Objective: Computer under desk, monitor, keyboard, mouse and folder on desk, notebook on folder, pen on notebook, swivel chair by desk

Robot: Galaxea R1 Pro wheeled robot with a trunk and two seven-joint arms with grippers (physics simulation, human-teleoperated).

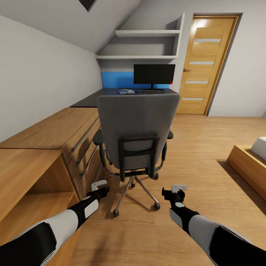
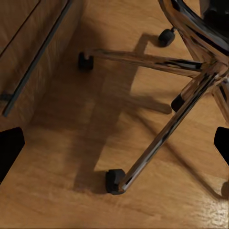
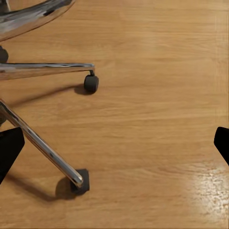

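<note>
The swivel chair (image 1: 137,129) stands in the middle of the head view with its grey back toward me and its chrome base (image 2: 157,62) on the plank floor. Beyond it, the desk (image 1: 88,99) has a black top that carries the monitor (image 1: 154,75). Left of the monitor's base lies the blue folder (image 1: 126,91) with a small dark item on it. The keyboard, mouse and pen are too small to make out, and the computer is hidden. My left gripper (image 1: 100,188) hangs open low beside the chair's left castors. My right gripper (image 1: 174,192) hangs open at the chair's right, over bare floor (image 3: 152,119).
A low oak drawer unit (image 1: 55,136) runs along the left wall, close to my left arm. An oak door (image 1: 208,62) is at the back right, with wall shelves (image 1: 147,33) above the desk. A wooden bed frame (image 1: 247,162) is at the right.
</note>
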